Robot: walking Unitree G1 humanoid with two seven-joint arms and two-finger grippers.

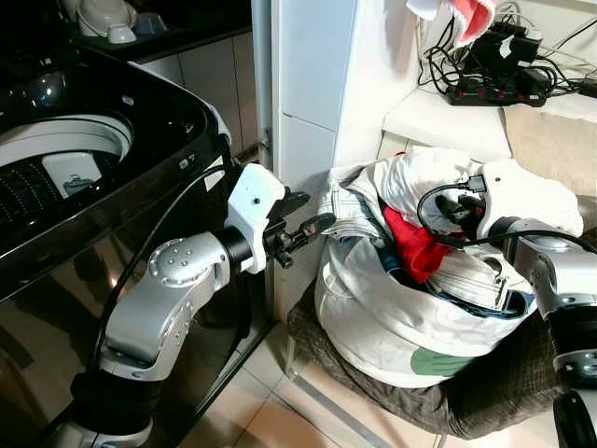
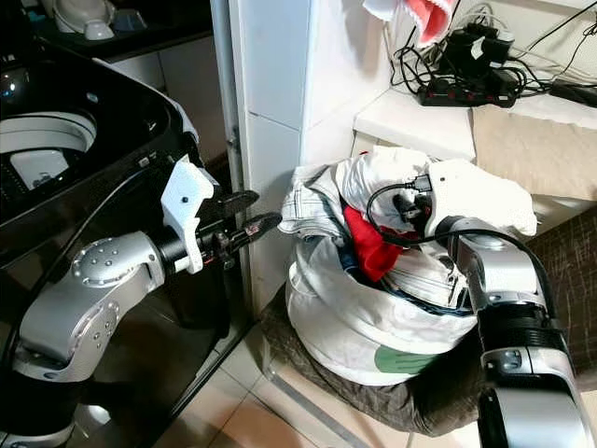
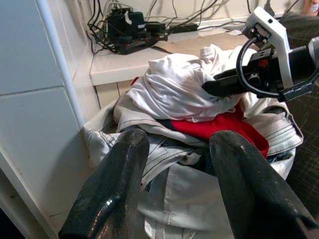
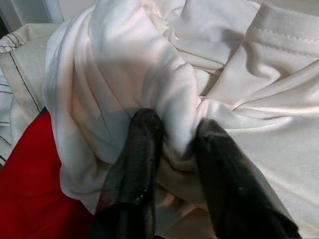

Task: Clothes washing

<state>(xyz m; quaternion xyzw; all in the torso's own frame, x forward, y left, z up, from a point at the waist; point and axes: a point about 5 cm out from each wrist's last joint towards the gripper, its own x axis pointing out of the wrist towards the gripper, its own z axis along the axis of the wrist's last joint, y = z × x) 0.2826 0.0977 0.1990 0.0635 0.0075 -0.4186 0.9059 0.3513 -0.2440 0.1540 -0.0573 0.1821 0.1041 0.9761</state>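
A white laundry bag (image 1: 373, 322) stuffed with clothes sits on a dark seat to the right of the black top-loading washing machine (image 1: 112, 121), whose drum opening (image 1: 56, 163) is uncovered. On top of the pile lie a white garment (image 1: 420, 177), a red garment (image 1: 415, 247) and pale denim (image 1: 350, 201). My right gripper (image 4: 177, 124) is down in the pile, its fingers (image 4: 142, 144) pinched on a fold of the white garment. My left gripper (image 1: 312, 213) hovers open just left of the bag's rim, holding nothing.
A white tiled pillar (image 1: 317, 75) stands behind the left gripper. On the white ledge (image 1: 438, 117) behind the bag sits a power strip with tangled cables (image 1: 494, 84). Tiled floor (image 1: 270, 415) shows between the machine and the seat (image 1: 485, 392).
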